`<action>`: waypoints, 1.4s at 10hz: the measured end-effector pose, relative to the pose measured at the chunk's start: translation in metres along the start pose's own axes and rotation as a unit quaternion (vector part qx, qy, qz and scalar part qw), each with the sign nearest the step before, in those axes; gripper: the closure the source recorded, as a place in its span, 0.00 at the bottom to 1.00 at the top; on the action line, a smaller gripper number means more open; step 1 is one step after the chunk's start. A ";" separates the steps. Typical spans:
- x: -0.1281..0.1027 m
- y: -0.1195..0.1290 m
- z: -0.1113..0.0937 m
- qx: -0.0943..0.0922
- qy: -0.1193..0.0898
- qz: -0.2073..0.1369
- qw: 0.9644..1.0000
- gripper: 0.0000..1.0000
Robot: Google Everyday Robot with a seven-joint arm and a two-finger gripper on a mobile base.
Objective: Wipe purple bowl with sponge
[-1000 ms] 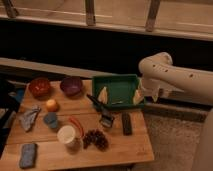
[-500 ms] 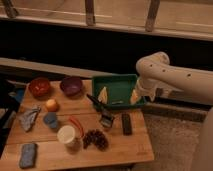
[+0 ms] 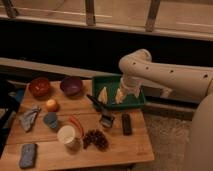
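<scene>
At the far left of the wooden table (image 3: 135, 145) I see a blue-grey flat pad (image 3: 28, 155) at the front corner. Behind it lies a crumpled grey cloth (image 3: 29, 117). At the back edge stands a red bowl (image 3: 39, 86); its inside is too dark for me to read. Next comes an orange fruit (image 3: 51, 105), then a small blue cup (image 3: 50, 120) and a white cup (image 3: 66, 135). A red strip (image 3: 76, 125) is at the white cup's rim, and I cannot tell if it is inside.

The purple bowl (image 3: 72, 85) stands upright at the back edge, just beside the red bowl and to the left of the green tray (image 3: 131, 104). In front of it are a dark cluster (image 3: 95, 139) and a brush (image 3: 102, 112) whose handle reaches onto the tray's corner.

The tray holds one pale yellow piece (image 3: 103, 95), standing up. A black bar (image 3: 126, 124) lies in front of the tray.

The gripper (image 3: 124, 94) hangs above the tray to the right of the yellow piece, well apart from the purple bowl. It is part open. The white arm (image 3: 165, 77) comes in from the right.

Compared with one second ago, the arm has swung to the left, from the tray's right edge to over its middle. The things on the table have not moved.
</scene>
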 end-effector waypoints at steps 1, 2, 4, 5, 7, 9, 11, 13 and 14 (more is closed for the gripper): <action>-0.005 0.016 -0.005 -0.003 -0.006 -0.023 1.000 0.32; -0.009 0.035 -0.012 -0.006 -0.014 -0.050 0.999 0.32; -0.016 0.063 -0.020 -0.013 -0.024 -0.092 0.995 0.32; -0.019 0.085 -0.026 -0.022 -0.028 -0.120 0.992 0.32; -0.011 0.118 -0.037 -0.041 -0.038 -0.169 0.984 0.32; -0.008 0.127 -0.039 -0.044 -0.041 -0.183 0.981 0.32; -0.007 0.125 -0.039 -0.044 -0.041 -0.181 0.982 0.32; -0.008 0.126 -0.039 -0.044 -0.041 -0.182 0.981 0.32; -0.008 0.128 -0.038 -0.045 -0.041 -0.185 0.981 0.32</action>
